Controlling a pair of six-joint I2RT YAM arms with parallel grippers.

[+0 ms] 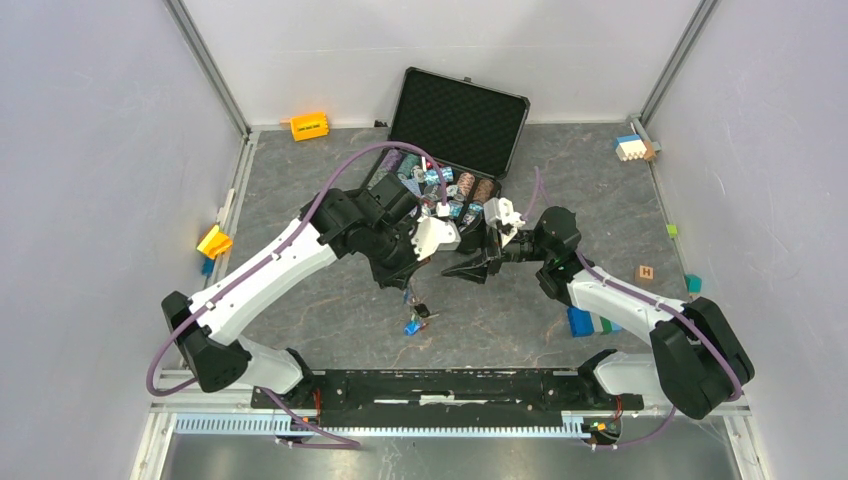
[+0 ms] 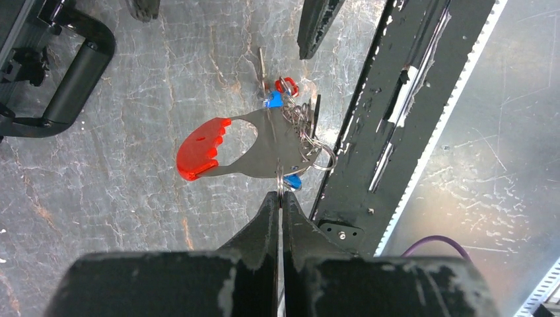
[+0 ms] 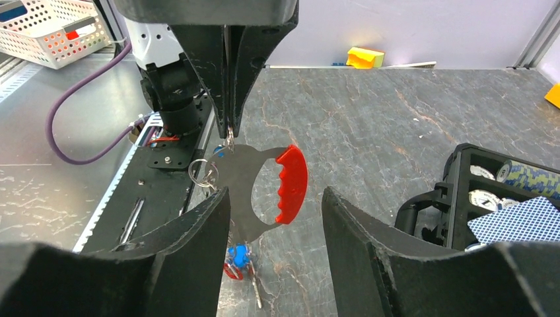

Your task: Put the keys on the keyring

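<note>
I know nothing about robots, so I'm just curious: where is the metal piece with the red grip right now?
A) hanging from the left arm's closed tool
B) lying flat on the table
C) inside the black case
A: the left tool is shut on the small ring at the top of the keyring, which dangles in the air with keys hanging from it.

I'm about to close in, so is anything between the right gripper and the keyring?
Nothing visible. The keyring hangs from the shut left gripper, straight ahead of the open right gripper.
</note>
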